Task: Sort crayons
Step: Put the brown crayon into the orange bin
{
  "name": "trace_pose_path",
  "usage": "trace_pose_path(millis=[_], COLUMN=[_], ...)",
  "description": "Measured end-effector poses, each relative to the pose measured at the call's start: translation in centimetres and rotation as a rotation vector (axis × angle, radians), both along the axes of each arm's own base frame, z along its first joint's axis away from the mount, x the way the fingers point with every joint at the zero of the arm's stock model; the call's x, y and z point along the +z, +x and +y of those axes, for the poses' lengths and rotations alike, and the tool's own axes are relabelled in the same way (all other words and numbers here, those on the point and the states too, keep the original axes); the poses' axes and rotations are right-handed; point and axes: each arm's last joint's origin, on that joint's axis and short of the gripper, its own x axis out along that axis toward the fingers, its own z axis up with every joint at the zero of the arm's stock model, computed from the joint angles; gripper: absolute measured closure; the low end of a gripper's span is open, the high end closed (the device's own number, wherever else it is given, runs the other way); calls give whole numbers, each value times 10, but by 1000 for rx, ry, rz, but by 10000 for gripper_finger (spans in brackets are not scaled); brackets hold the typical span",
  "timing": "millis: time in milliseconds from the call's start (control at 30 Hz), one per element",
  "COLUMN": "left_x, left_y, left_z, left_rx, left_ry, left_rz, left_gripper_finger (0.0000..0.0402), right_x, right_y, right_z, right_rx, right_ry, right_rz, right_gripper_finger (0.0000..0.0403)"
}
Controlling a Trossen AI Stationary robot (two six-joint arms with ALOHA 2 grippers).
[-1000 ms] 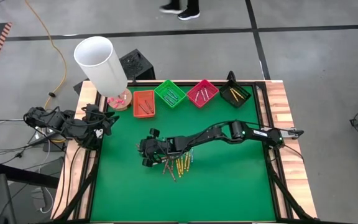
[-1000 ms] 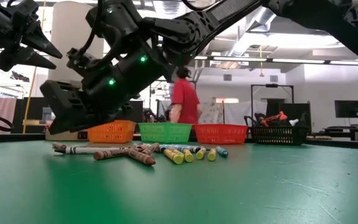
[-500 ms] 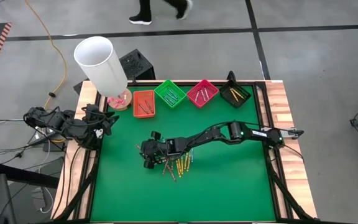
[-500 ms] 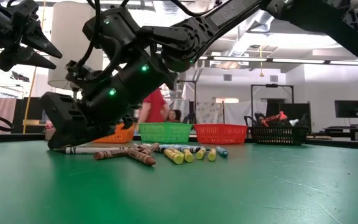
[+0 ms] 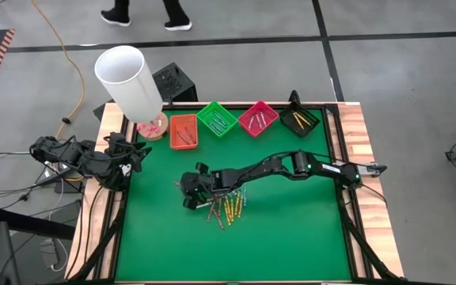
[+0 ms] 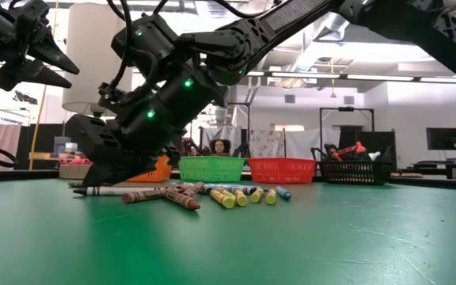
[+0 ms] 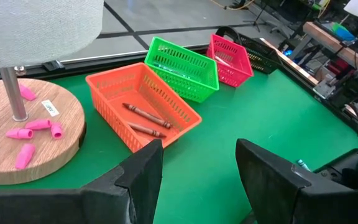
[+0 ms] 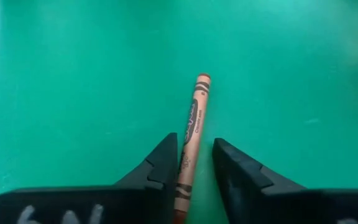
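Four trays [image 5: 241, 119] line the table's far edge behind the crayons [image 5: 226, 209].

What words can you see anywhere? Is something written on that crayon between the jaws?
Nothing can be read for sure.
Brown paper-wrapped crayon between the right gripper jaws: dark print along the wrapper, too blurred to read.
Small white tag on the round wooden lamp base: dark marks, too small to read.
Square plastic baskets: no writing visible.
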Motion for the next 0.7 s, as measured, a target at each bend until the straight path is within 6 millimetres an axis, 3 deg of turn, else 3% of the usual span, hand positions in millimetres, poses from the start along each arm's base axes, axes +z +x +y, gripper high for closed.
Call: trace_pose_path(millis=[400,700], left_x=[0,0], left_y=[0,0], left_z=[0,0], left_rx=[0,0], left_ry=[0,0], left_rz=[0,0], left_gripper_finger=[210,210], right_x=[-2,0], right_y=[-1,1], right_z=[-1,0], right_rx=[-7,-6], right_ry=[-2,0], right_rz=[8,-24], right_gripper_finger=[391,399])
